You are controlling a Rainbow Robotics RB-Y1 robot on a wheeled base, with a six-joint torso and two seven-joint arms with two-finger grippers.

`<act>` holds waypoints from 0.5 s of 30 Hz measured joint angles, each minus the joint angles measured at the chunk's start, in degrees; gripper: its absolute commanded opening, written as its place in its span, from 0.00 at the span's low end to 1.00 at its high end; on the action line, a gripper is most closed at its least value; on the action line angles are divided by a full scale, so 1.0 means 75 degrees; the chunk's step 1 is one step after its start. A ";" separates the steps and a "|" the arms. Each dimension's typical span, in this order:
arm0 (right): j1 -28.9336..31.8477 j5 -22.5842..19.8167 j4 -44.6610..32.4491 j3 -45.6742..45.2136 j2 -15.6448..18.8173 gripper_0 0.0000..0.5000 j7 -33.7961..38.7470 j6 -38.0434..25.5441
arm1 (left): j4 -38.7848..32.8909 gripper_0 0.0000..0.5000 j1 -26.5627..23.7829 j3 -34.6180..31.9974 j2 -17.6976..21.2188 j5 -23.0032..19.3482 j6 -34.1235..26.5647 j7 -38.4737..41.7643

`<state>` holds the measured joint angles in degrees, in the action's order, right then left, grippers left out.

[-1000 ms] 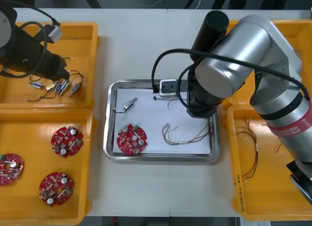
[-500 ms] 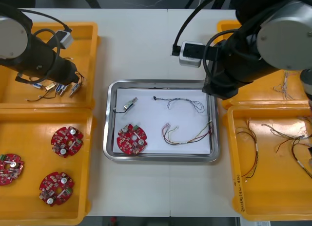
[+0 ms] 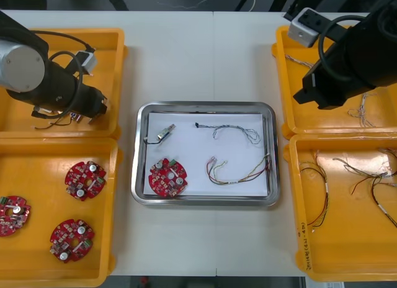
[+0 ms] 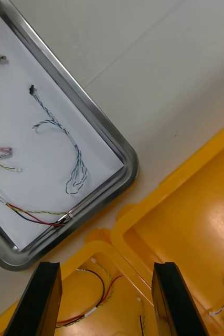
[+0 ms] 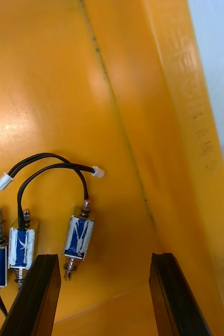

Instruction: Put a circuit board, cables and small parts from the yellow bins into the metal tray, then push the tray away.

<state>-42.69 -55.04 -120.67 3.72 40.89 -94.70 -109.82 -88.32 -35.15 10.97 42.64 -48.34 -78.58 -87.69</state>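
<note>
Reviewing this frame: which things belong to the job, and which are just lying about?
Job: metal tray, its circuit board, blue-and-white cable, red-and-yellow cable, small metal part; left gripper open over binned parts; right gripper open above right bins.
Lying about: three spare boards, loose cables in near bins.

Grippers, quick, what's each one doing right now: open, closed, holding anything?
Left gripper: open, empty, above blue-sleeved small metal parts in a yellow plastic bin.
Right gripper: open, empty, over right-side yellow bins beside the shiny metal tray.
</note>
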 measured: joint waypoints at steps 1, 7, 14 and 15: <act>0.0084 0.0000 -0.0073 -0.0075 0.0086 1.00 0.0101 0.0000 | 0.0014 1.00 0.0031 0.0022 0.0000 0.0017 0.0059 0.0000; 0.0665 0.0091 -0.0487 -0.0273 0.0489 1.00 0.1388 0.0000 | 0.0192 1.00 0.0053 0.0174 -0.0007 0.0072 0.0319 -0.0001; 0.1280 0.0266 -0.0581 -0.0475 0.0687 1.00 0.2356 0.0000 | 0.0617 1.00 0.0053 0.0194 -0.0134 0.0097 0.0777 -0.0018; 0.1370 0.0318 -0.0606 -0.0542 0.0690 1.00 0.2506 0.0000 | 0.0671 1.00 0.0053 0.0196 -0.0149 0.0098 0.0833 -0.0033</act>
<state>-32.41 -52.66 -125.22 -0.34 46.06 -75.91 -109.82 -83.28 -34.75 12.44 41.52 -47.60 -72.34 -87.93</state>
